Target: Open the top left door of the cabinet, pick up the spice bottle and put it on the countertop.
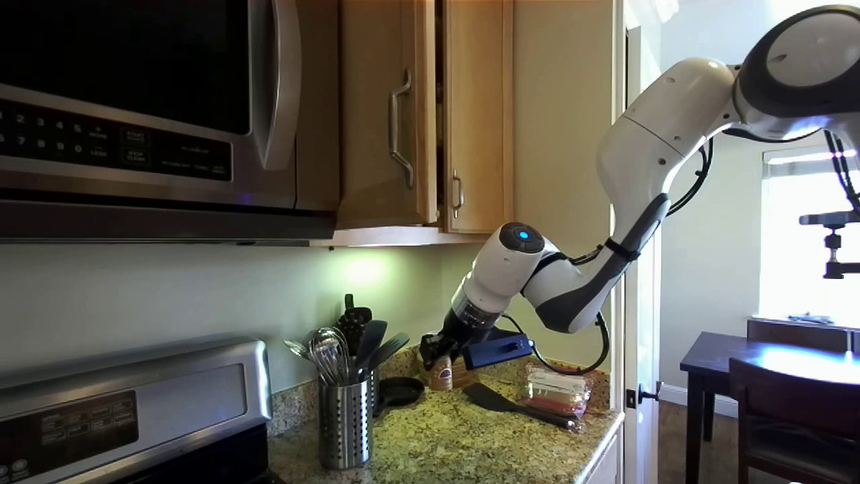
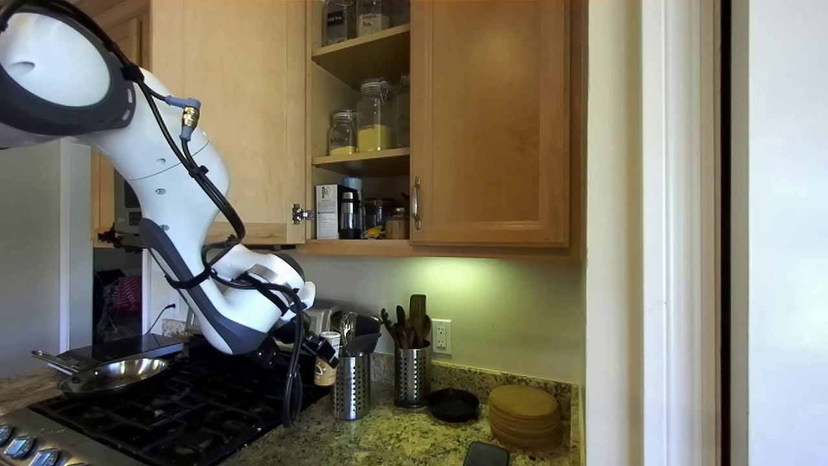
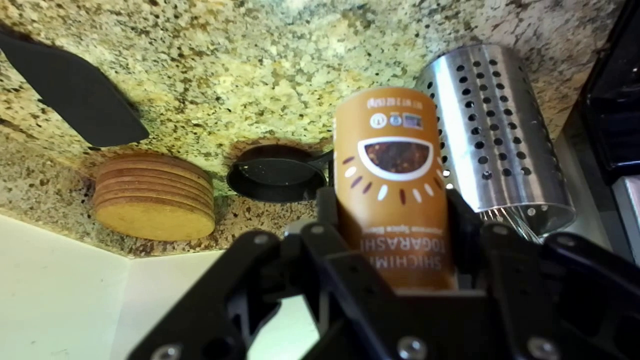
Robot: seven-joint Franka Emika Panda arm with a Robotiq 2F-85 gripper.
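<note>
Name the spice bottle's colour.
The spice bottle is brownish orange with white lettering, clearest in the wrist view.

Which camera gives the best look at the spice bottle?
The wrist view: the spice bottle appears largest there, gripped in the hand, its print readable though upside down. Both exterior views show it much smaller and partly hidden by the hand.

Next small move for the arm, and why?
I'd probably lower the bottle toward the countertop between the spatula and the holder in the wrist view. The gripper has it clamped, its base seems off the countertop, and the door is already open, so placing likely remains.
</note>
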